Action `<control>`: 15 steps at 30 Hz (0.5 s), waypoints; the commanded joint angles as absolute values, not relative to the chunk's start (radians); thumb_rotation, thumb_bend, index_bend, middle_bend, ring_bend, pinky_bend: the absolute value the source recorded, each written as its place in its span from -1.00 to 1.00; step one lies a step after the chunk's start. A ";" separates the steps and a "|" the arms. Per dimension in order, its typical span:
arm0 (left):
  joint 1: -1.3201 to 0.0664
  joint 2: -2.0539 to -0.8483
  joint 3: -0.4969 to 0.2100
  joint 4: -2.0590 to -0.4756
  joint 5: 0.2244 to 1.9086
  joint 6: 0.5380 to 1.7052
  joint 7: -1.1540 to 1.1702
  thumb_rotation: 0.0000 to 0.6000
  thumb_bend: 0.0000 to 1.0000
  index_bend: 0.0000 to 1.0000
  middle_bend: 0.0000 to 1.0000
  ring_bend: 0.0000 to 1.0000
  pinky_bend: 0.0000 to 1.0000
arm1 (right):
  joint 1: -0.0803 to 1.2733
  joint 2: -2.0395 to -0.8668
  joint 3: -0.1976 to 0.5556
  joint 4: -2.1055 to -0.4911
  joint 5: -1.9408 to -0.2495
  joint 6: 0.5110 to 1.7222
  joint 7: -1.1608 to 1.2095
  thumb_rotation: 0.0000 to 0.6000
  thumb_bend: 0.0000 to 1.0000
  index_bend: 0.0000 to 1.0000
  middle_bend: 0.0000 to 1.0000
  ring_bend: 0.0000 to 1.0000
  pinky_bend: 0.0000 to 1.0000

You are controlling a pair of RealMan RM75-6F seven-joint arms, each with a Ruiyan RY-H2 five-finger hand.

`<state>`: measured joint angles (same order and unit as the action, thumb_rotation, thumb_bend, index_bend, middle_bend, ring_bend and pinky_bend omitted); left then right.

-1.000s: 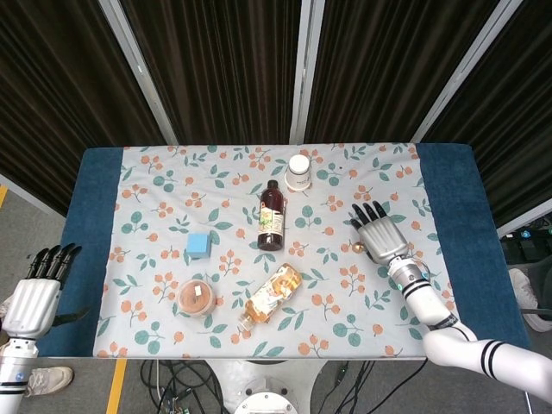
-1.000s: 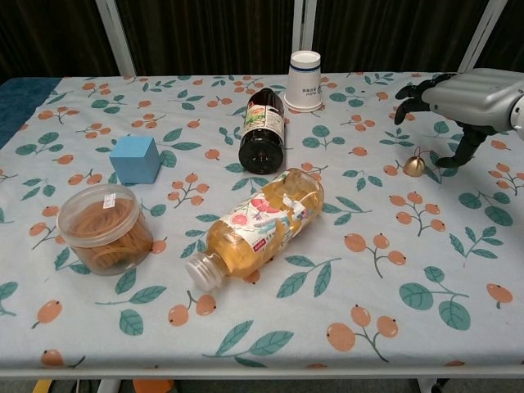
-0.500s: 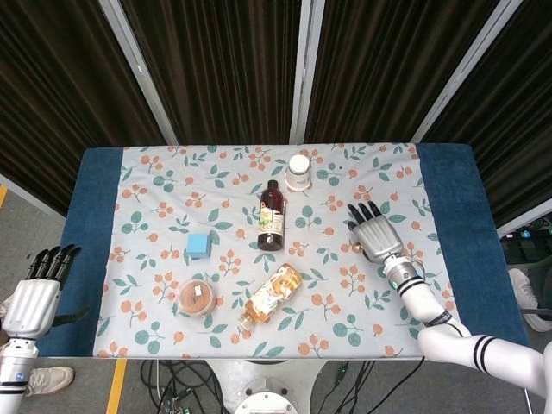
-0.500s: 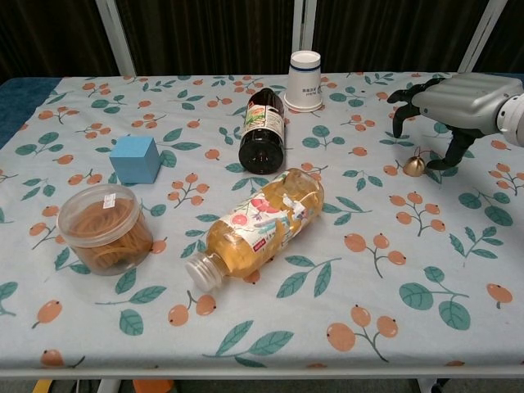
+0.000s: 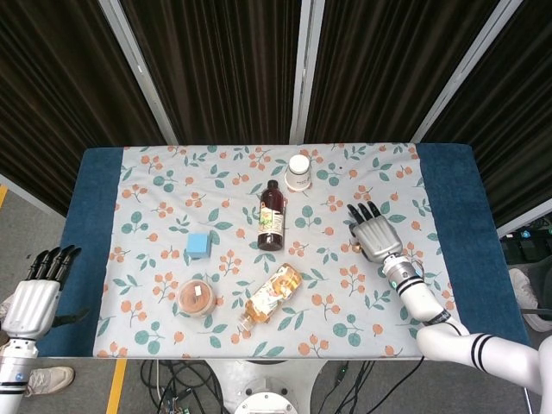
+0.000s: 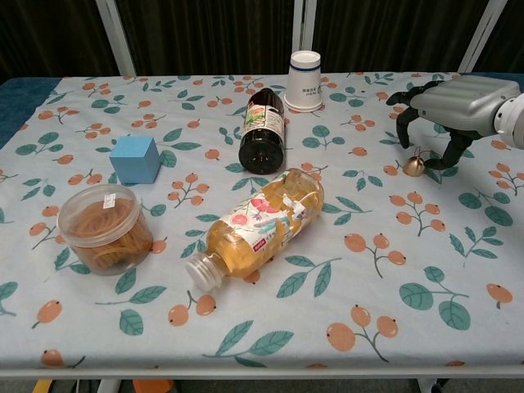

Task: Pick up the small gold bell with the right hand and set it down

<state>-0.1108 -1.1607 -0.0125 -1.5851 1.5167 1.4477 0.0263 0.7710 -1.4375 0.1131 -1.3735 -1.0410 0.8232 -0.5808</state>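
The small gold bell (image 6: 413,166) rests on the flowered cloth at the right side of the table; in the head view the bell (image 5: 355,247) just peeks out at the left edge of my right hand. My right hand (image 6: 449,106) (image 5: 373,233) hovers palm-down right over it, fingers spread and curled downward around the bell, thumb to its right. I cannot see any finger touching it. My left hand (image 5: 34,295) hangs off the table's left front corner, fingers straight and apart, holding nothing.
A dark bottle (image 6: 262,131) lies mid-table with a white paper cup (image 6: 304,80) behind it. A juice bottle (image 6: 260,223) lies on its side near the front, a blue cube (image 6: 134,159) and a tub of rubber bands (image 6: 104,228) to the left.
My right hand has shifted a little left and lowered, closing its curled fingers in over the bell. The bell and my left hand have not moved.
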 commanded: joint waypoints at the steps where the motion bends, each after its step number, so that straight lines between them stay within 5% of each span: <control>1: -0.111 -1.161 -0.013 -1.586 1.517 1.448 0.027 1.00 -1.00 -0.93 -0.90 -1.00 -0.91 | 0.773 -1.438 0.111 -1.372 -1.039 0.823 -0.577 1.00 -0.55 -0.14 -1.00 -1.00 -1.00; 15: -0.112 -1.158 -0.012 -1.590 1.516 1.445 0.028 1.00 -1.00 -0.93 -0.90 -1.00 -0.91 | 0.780 -1.436 0.097 -1.372 -1.037 0.831 -0.564 1.00 -0.48 -0.03 -1.00 -1.00 -1.00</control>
<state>-0.1121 -1.1584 -0.0119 -1.5902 1.5161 1.4446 0.0283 0.7803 -1.4365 0.0976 -1.3718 -1.0366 0.8311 -0.5644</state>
